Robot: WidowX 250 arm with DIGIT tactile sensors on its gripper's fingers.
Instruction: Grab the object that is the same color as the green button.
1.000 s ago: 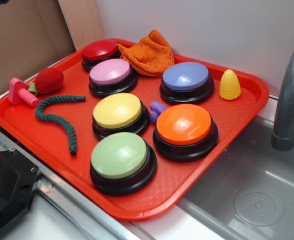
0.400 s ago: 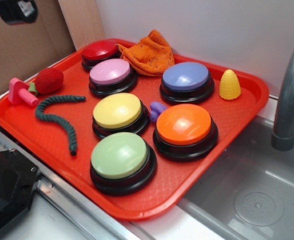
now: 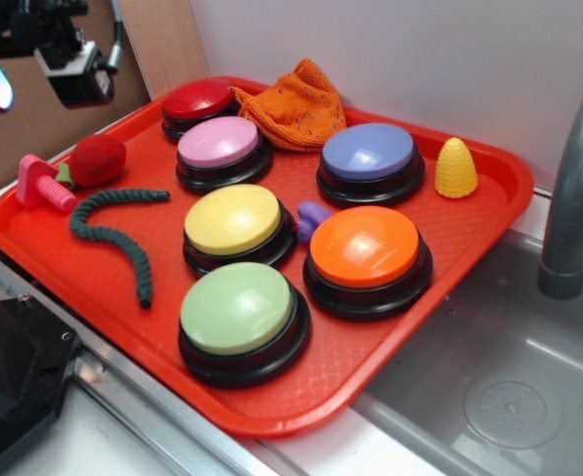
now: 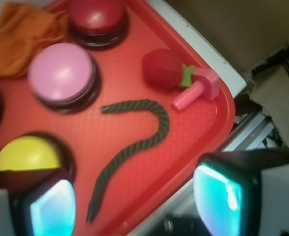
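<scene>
cord (image 4: 134, 142): curved, flat on red tray (image 3: 391, 367), untouched
end effector (image 4: 134, 204): spread, empty, above cord
green button (image 3: 237, 309): tray front

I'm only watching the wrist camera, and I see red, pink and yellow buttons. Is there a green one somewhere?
Observer: Yes. A pale green button sits near the tray's front edge, just in front of the yellow button.
Operator: Where is the gripper compared with that dark green cord?
Observer: The gripper hangs up and to the left of the cord, touching nothing.
Operator: Which other buttons am I missing?
Observer: A blue button and an orange button, both to the right of the yellow one.
</scene>
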